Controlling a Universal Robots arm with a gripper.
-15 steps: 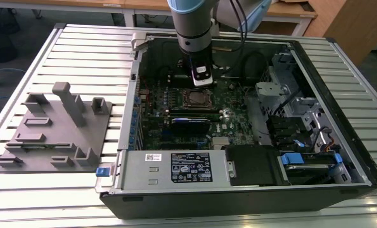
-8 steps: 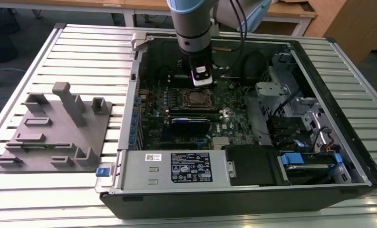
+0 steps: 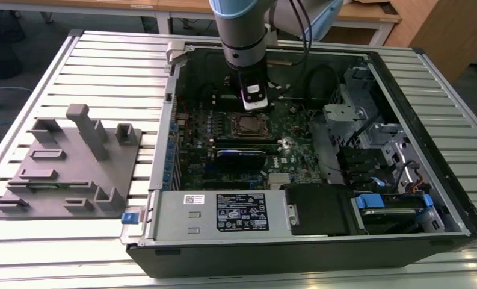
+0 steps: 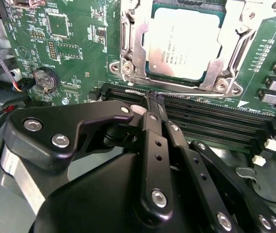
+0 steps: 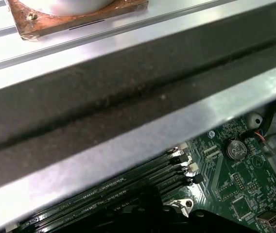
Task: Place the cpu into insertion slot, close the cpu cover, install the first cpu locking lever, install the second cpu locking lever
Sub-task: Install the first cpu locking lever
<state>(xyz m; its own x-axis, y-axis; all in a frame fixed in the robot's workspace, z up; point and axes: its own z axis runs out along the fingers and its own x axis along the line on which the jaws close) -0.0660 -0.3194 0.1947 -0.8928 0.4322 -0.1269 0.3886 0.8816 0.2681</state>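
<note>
Over the motherboard's memory-slot edge, the hand [image 4: 152,99], fingers pressed together, noses at a thin locking lever [image 4: 186,88] beside the cpu cover [image 4: 138,43]; cpu [image 4: 184,43] seated, so latching needs downward, sideways pressure.

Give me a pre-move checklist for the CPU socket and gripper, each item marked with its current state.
1. The cpu seated in the insertion slot: ok, it lies flat inside the rim.
2. The cpu cover down over the chip: ok, the frame lies around it.
3. Locking levers latched: cannot tell.
4. The gripper carrying nothing: ok, fingers shut and empty.
5. Gripper apart from the socket: ok, its tips sit over the black memory slots beside it.
</note>
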